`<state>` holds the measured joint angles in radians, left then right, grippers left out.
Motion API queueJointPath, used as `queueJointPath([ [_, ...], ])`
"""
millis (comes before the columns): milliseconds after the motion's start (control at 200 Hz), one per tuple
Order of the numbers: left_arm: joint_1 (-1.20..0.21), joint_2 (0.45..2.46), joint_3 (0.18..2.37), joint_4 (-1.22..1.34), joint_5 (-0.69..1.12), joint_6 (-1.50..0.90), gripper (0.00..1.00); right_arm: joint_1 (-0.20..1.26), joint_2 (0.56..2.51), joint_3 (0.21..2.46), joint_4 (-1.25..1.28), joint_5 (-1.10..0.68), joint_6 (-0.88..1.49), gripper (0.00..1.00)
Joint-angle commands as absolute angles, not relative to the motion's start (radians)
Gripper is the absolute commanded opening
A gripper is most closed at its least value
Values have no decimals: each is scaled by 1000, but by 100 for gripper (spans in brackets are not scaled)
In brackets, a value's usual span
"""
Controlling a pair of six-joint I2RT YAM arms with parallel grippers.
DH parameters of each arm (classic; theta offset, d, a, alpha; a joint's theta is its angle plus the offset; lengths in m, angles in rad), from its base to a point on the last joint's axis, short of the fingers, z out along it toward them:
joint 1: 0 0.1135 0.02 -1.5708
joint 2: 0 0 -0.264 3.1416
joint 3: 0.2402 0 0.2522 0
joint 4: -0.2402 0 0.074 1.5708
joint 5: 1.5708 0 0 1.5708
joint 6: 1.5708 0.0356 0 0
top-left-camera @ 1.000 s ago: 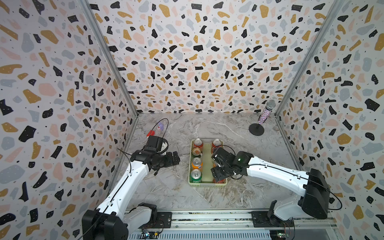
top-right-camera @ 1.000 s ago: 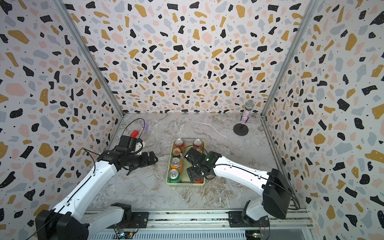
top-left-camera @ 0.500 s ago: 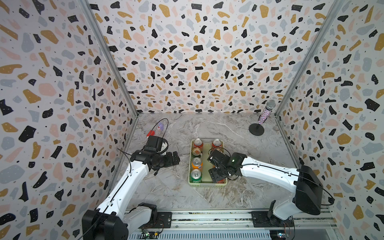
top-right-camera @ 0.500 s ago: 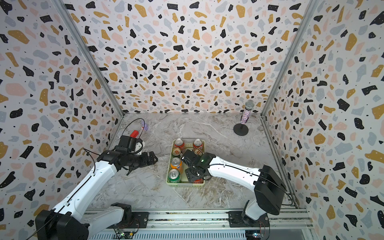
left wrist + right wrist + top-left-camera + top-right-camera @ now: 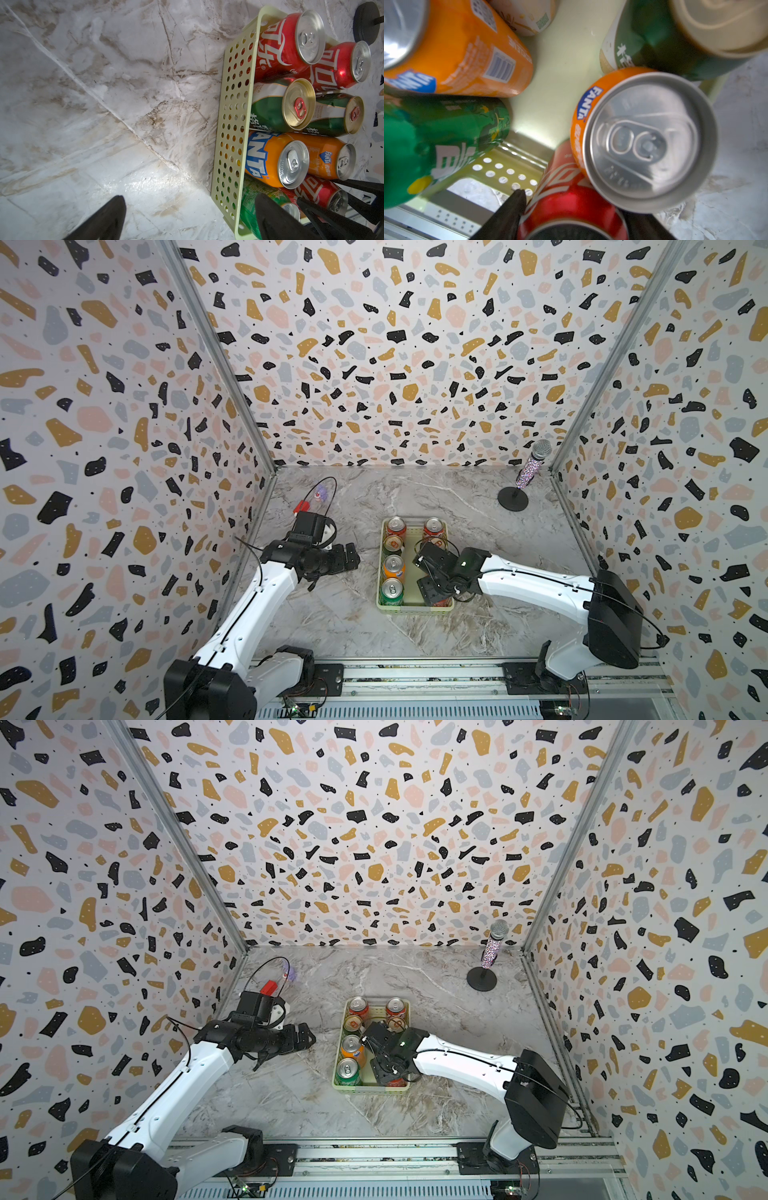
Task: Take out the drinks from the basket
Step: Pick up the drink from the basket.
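While reaching down into the near right corner of the basket (image 5: pixel 411 611), clamps the right fingers (image 5: pixel 430 593) against the sides of the near red can (image 5: pixel 442 602), which stands upright among the others. From the right wrist view, shows one dark fingertip (image 5: pixel 512 207) touching that can's side, the opposite one largely hidden behind the silver top of an orange can (image 5: pixel 648 141); whether lifted off the basket floor, cannot tell.

Holds the left fingers (image 5: pixel 349 558) spread wide apart, gripping nothing, over bare marble surface (image 5: pixel 332 614) just beside the basket's left wall and not touching it.

Sits near the middle of the surface, between the two arms, long sides running away from the rail. Carries all eight drinks (image 5: pixel 352 1048) upright, in two columns of four: two red cans (image 5: pixel 396 526) at the far end, next two dark green cans (image 5: pixel 268 112) with gold tops, next two orange cans (image 5: pixel 272 149), last a bright green can (image 5: pixel 391 592) at the near left corner, with the near red can opposite.

Well apart, by the far right corner: glittery microphone (image 5: pixel 528 470) on a round black stand.
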<state>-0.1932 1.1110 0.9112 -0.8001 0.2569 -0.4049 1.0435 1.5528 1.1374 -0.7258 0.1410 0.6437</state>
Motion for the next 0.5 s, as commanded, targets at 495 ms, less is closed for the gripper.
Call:
queueJointPath([
  [495,-199,1060,915,-786,296,-435,100,1061,1447,1247,-867,158,598,13],
])
